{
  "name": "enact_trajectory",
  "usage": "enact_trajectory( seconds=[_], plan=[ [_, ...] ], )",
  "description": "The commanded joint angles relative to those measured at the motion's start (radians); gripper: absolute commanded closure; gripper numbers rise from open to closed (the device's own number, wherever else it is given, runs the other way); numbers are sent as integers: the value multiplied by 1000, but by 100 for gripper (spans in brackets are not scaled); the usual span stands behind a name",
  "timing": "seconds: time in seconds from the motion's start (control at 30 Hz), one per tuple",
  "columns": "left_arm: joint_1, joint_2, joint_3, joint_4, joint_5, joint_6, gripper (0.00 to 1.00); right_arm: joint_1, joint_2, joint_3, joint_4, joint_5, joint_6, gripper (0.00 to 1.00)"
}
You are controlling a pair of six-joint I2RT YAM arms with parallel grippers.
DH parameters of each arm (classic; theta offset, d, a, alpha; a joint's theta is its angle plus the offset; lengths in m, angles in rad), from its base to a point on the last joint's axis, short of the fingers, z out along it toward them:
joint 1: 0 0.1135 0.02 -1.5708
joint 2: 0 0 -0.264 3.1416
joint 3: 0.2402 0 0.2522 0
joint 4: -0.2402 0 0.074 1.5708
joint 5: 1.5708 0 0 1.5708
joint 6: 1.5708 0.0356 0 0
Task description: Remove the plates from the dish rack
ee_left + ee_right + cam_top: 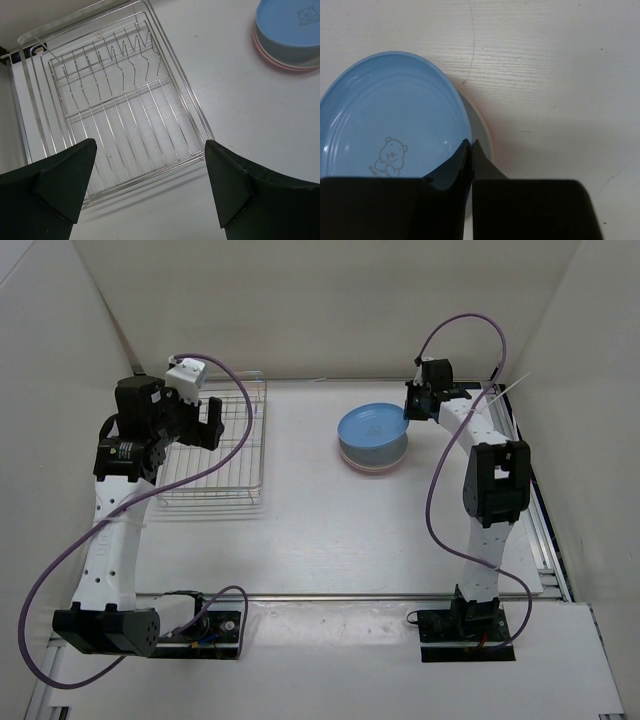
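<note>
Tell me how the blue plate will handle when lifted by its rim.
The blue plate looks rigid, so it should lift without flexing. Its glossy surface suggests the right claw, pinching only the thin rim, might let it slip or swivel. Shallow and wide, it would probably slide, not tip, if pushed.

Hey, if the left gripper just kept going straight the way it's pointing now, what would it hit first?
Most likely the dish rack: the open left gripper points out over it, more sideways than down, though the depth is hard to judge. The blue plate lies well off to the side.
</note>
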Motion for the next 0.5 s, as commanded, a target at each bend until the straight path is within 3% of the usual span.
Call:
enact_trajectory(
  seconds=[0.0, 0.47],
  plan=[
    [15, -21, -5, 19, 64, -22, 0, -2, -2, 49, 54, -1, 22, 100],
    [33, -50, -14, -31, 167, 20, 0, -2, 38, 60, 35, -21, 8, 100]
  ],
)
